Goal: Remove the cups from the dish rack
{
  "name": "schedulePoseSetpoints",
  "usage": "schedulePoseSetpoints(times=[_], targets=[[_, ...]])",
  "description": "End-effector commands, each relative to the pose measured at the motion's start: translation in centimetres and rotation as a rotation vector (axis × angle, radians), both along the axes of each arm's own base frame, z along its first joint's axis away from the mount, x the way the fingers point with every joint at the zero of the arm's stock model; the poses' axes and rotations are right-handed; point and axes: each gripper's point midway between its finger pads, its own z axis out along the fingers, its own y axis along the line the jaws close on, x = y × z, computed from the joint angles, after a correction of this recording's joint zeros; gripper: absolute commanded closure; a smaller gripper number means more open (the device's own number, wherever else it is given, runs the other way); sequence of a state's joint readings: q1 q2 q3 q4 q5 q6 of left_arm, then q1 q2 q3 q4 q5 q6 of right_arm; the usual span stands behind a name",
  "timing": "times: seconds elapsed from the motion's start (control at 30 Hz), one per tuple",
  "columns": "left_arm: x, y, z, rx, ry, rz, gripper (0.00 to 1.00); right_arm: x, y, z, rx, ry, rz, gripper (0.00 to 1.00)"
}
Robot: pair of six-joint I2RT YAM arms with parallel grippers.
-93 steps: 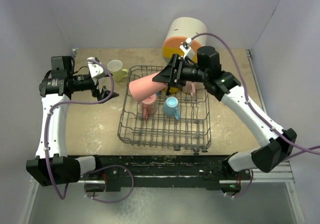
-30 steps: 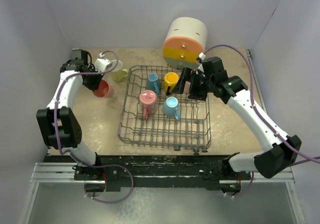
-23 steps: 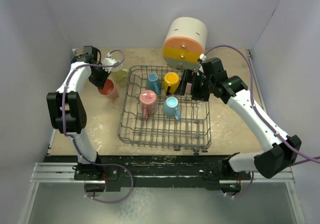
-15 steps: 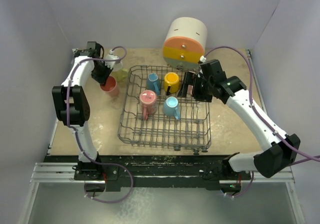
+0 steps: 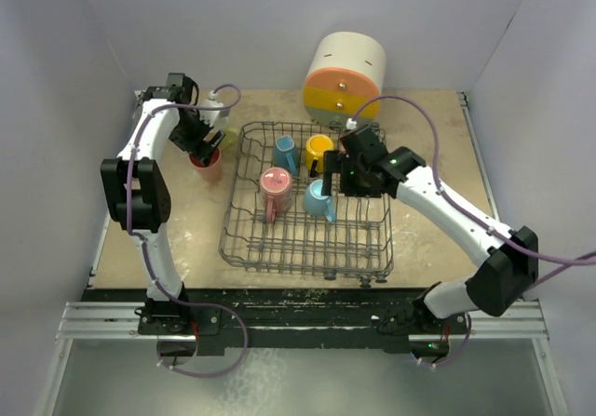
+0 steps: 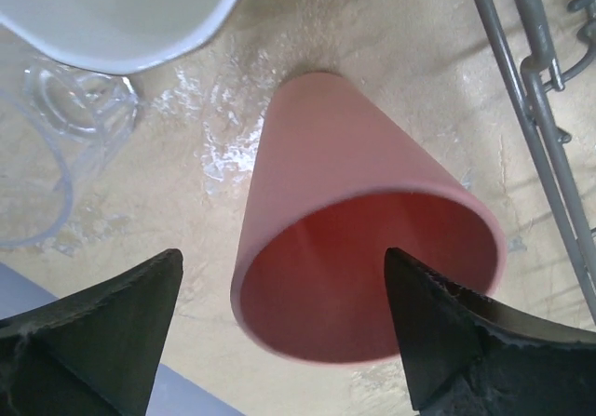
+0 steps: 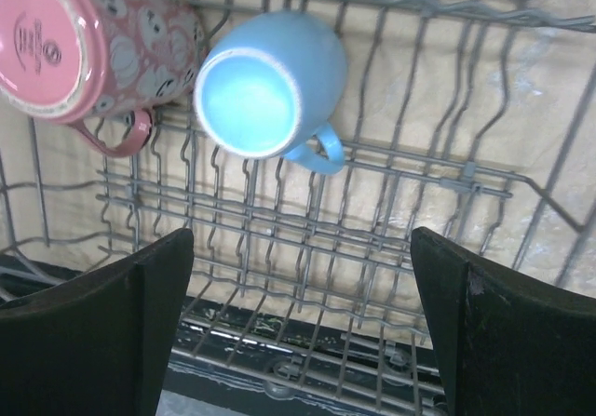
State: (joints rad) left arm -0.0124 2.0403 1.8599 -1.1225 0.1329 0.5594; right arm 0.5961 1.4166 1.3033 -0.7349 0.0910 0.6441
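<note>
1. Five mugs sit in the dish rack (image 5: 300, 248): the blue mug (image 5: 286, 154), yellow mug and another pink mug at the back, the pink patterned mug (image 5: 276, 188) and light blue mug (image 5: 318, 196) in the middle.
2. Out on the table (image 5: 428, 146), just left of the rack, the pink cup (image 6: 363, 267) stands mouth up. A clear glass (image 6: 47, 155) and a white-rimmed cup (image 6: 121, 25) stand close behind it.
3. The left gripper (image 6: 279, 276) hangs right over that pink cup, fingers spread wide, one outside the rim and the other over the cup's mouth. That reads as a finished drop-off.
4. On the other side, the right gripper (image 7: 300, 248) hovers inside the rack, fingers wide and holding nothing. The light blue mug lies just ahead of them, base up, its handle pointing towards the open side of the rack.
5. The step in hand looks like the changeover to the next pick, about halfway through the unloading.
6. The right arm needs to drop lower and centre on the light blue mug, keeping its fingertips clear of the wires and the pink patterned mug beside it.
7. The left arm should lift straight up, since the glass and cups are crowded there.
</note>
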Motion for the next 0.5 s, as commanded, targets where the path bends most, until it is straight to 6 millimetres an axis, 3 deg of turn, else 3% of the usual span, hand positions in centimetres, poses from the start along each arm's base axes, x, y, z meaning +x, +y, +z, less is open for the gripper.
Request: schedulePoseSetpoints(times=[0.0, 0.13, 0.27, 0.47], targets=[[1.4, -0.5, 6.5, -0.029, -0.175, 0.003, 0.03, 0.5, 2.0, 0.5, -0.092, -0.088, 0.004, 0.0], [1.4, -1.6, 11.3, -0.09, -0.296, -0.017, 0.01, -0.2, 3.2, -1.9, -0.153, -0.084, 0.061, 0.01], [0.9, -2.1, 14.5, -0.119, -0.361, -0.026, 0.01, -0.6, 3.1, -4.8, -0.208, -0.054, 0.09, 0.04], [-0.6, -2.7, 15.5, -0.154, -0.367, -0.033, 0.01, -1.4, 2.9, -7.5, -0.23, -0.011, 0.127, 0.08]])
